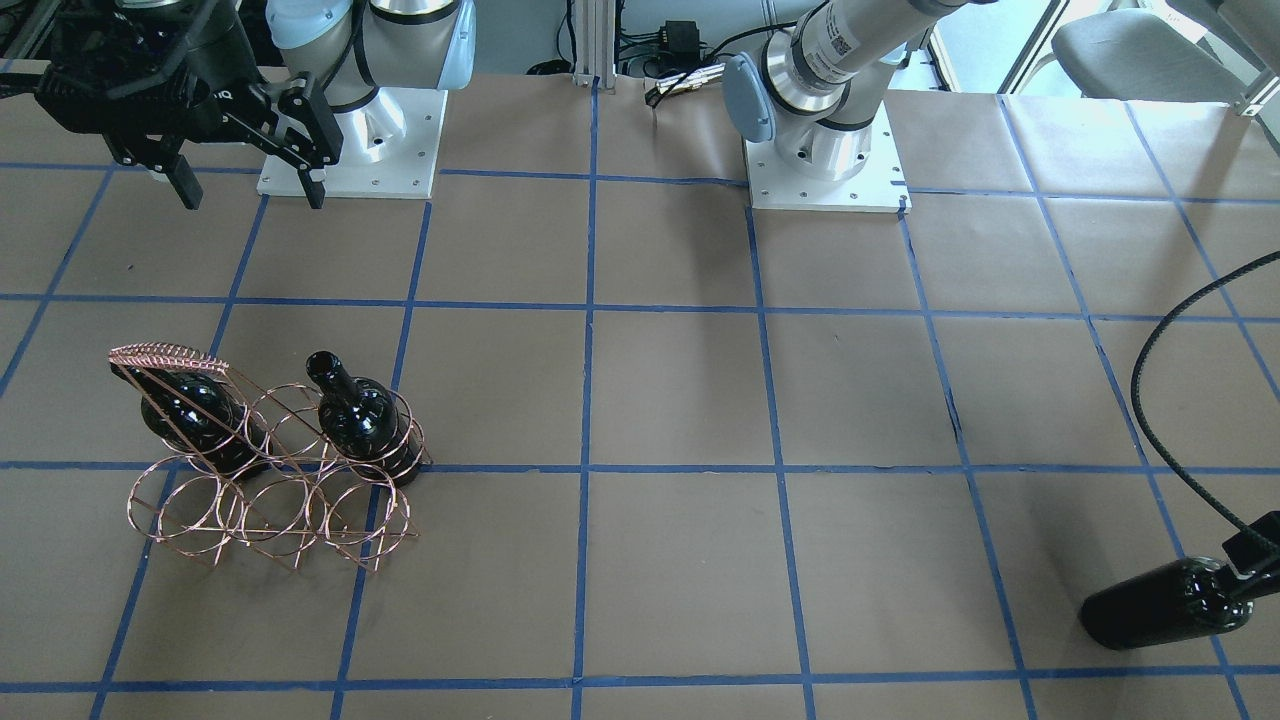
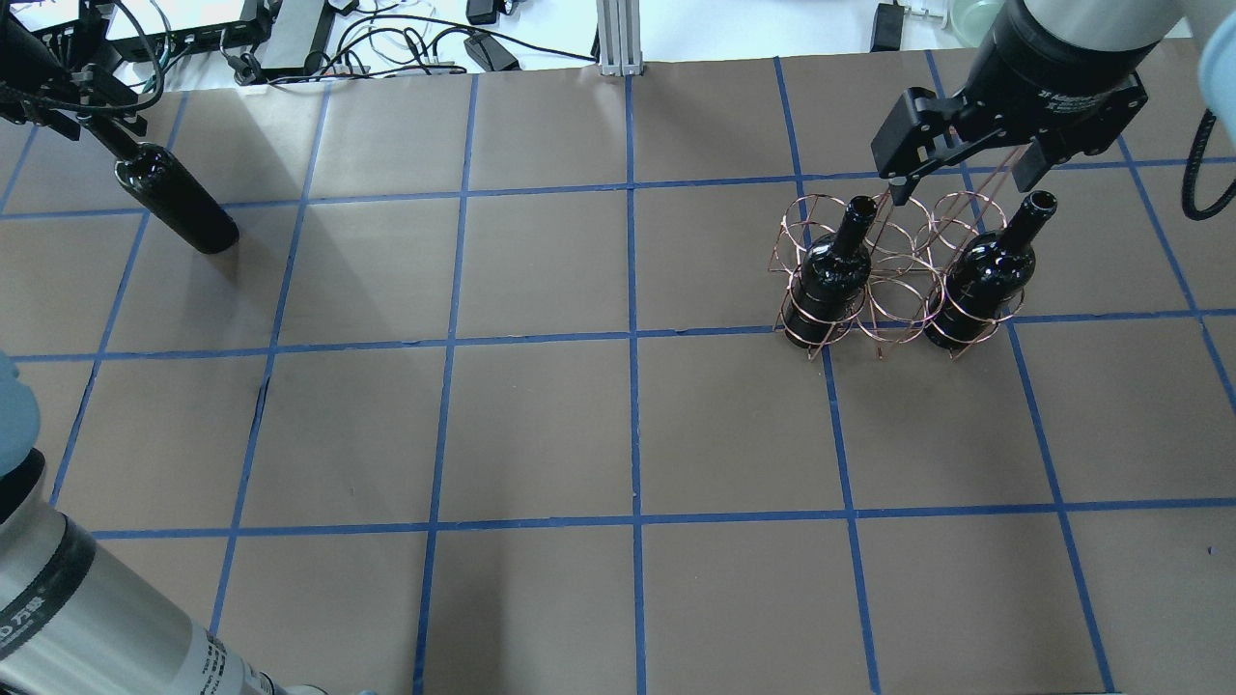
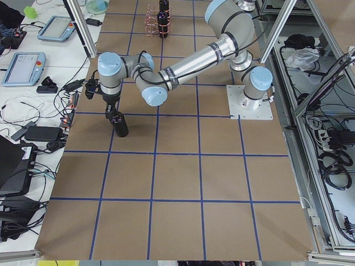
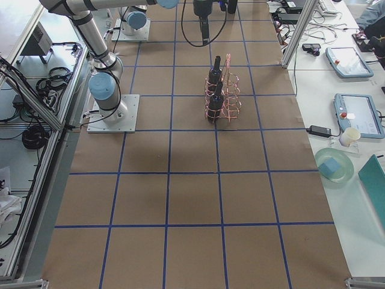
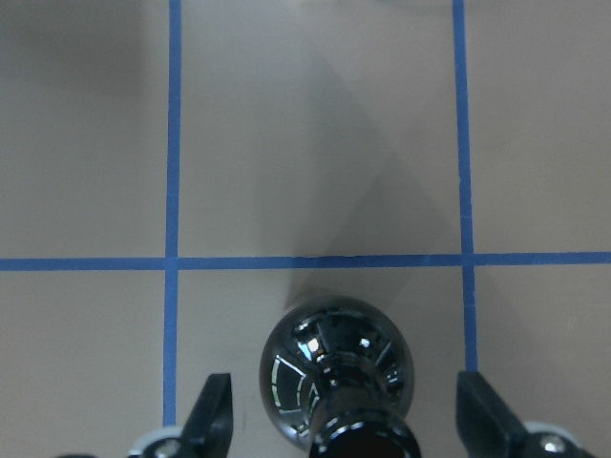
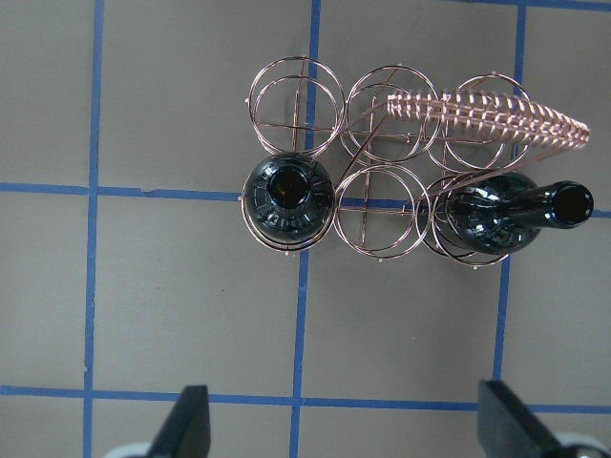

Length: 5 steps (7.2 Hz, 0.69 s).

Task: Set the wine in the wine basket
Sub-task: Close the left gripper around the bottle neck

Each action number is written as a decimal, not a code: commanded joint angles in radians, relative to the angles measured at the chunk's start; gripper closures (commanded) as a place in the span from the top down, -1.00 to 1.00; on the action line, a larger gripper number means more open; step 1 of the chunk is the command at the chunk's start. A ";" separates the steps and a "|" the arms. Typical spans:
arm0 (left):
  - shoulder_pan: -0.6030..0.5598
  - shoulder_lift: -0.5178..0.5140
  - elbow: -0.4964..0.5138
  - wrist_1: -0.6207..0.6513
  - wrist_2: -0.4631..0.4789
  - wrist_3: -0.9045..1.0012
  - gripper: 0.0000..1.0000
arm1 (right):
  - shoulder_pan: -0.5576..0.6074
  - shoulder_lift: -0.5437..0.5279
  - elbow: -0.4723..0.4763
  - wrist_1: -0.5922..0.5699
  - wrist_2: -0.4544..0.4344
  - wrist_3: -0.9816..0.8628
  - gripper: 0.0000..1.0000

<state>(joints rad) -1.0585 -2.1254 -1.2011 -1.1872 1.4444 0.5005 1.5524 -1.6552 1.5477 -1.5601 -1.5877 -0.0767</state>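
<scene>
The copper wire wine basket stands on the table's right side, and it also shows in the front view. Two black bottles stand in its rings, one at each end of the nearer row. A third black wine bottle stands upright on the table at the far left. My left gripper is open, with its fingers either side of this bottle's neck and gaps on both sides. My right gripper is open and empty, high above the basket.
The brown paper table carries a blue tape grid. Cables and devices lie beyond its far edge. The arm bases stand on white plates at the robot's side. A black cable hangs near the left gripper.
</scene>
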 commanded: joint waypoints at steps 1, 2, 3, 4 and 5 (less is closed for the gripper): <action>0.000 -0.008 0.000 0.014 0.001 0.012 -0.01 | 0.002 0.000 0.000 0.000 0.002 0.000 1.00; 0.000 -0.011 0.000 0.014 0.002 0.010 -0.47 | 0.000 0.000 0.000 0.000 0.002 0.000 1.00; 0.000 -0.013 -0.002 0.014 0.001 0.012 -0.99 | 0.000 0.000 0.000 0.000 0.002 0.000 1.00; 0.000 -0.013 -0.003 0.012 0.002 0.018 -1.00 | 0.002 0.000 0.000 0.000 0.002 0.000 1.00; 0.000 -0.010 -0.003 0.011 0.002 0.035 -1.00 | 0.000 0.000 0.000 0.000 0.002 0.000 1.00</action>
<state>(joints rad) -1.0585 -2.1368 -1.2033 -1.1750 1.4460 0.5206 1.5529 -1.6551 1.5478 -1.5601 -1.5862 -0.0767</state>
